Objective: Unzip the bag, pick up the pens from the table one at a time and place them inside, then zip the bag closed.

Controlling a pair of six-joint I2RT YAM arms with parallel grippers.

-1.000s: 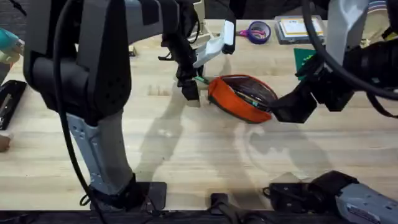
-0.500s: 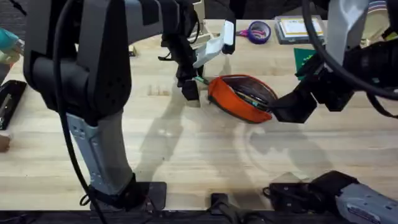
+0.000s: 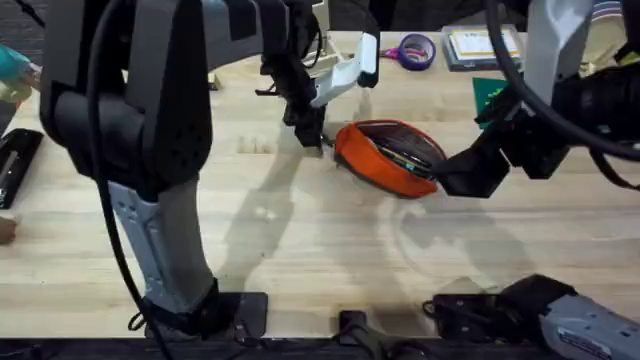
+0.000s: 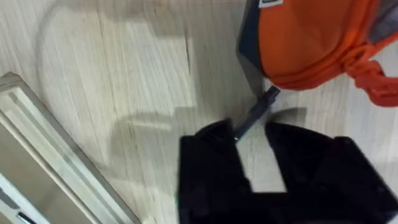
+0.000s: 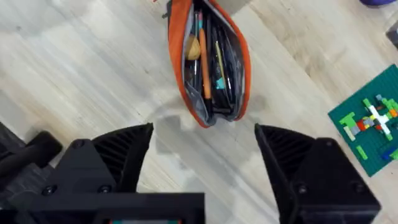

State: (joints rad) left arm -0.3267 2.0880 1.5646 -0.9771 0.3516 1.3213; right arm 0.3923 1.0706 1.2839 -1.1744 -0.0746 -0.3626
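The left gripper (image 3: 314,138) has stayed just above the worktop (image 3: 300,240) since a second ago, its jaws closed on a dark-ended pen (image 4: 256,112) beside the bag (image 3: 388,155). The right gripper (image 5: 202,152) hovers with jaws wide apart beside the unzipped bag, mid-worktop toward the far edge.

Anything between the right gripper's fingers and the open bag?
Nothing: in the right wrist view, bare table separates the open right gripper from the bag.
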